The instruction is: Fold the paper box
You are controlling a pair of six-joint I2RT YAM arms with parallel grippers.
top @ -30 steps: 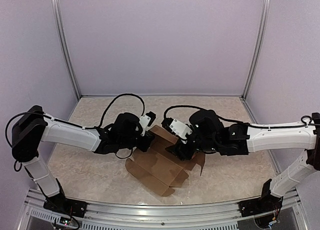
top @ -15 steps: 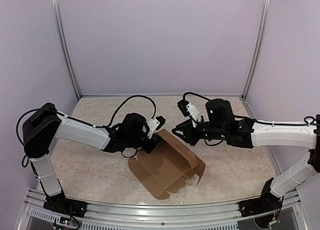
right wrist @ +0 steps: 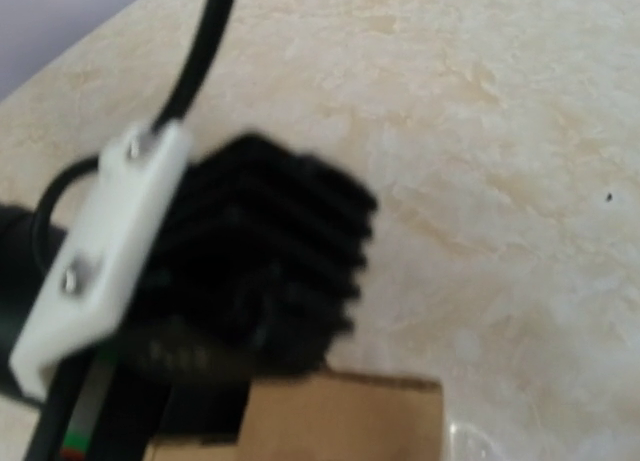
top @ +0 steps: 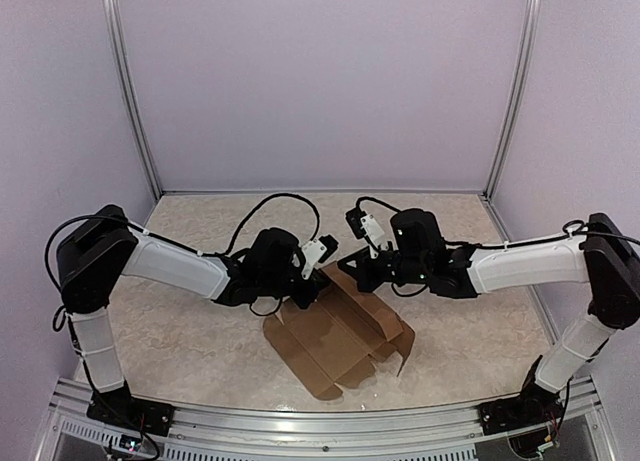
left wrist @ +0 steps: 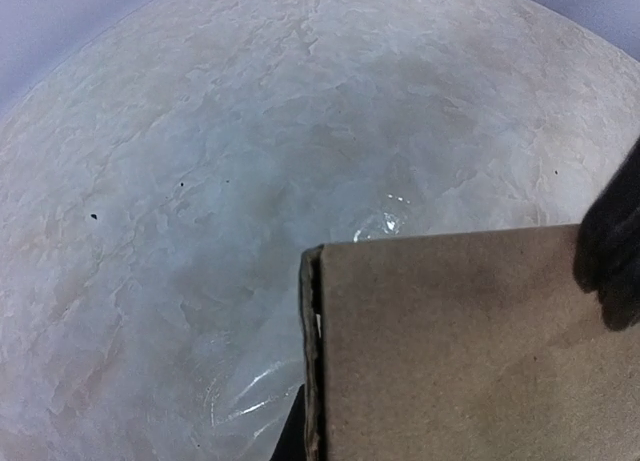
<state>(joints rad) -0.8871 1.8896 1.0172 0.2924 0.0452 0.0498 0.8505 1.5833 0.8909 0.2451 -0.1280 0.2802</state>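
The paper box is a brown cardboard sheet lying partly folded mid-table, side walls half raised. My left gripper is shut on its far-left flap, which fills the lower right of the left wrist view; a dark fingertip shows beside the flap's doubled edge. My right gripper hovers at the box's far corner, facing the left one, and is shut. Its own fingers do not show in the right wrist view, only a flap's edge at the bottom. Whether it pinches the cardboard I cannot see.
The left arm's black ribbed wrist with its white camera mount sits close in front of the right wrist camera. Pale marbled table surrounds the box, with walls behind and at both sides. A metal rail runs along the near edge.
The right gripper moved away from the box's inside, pulled back to its far corner and closed its jaws. The left gripper kept its hold and shifted slightly right with the flap.
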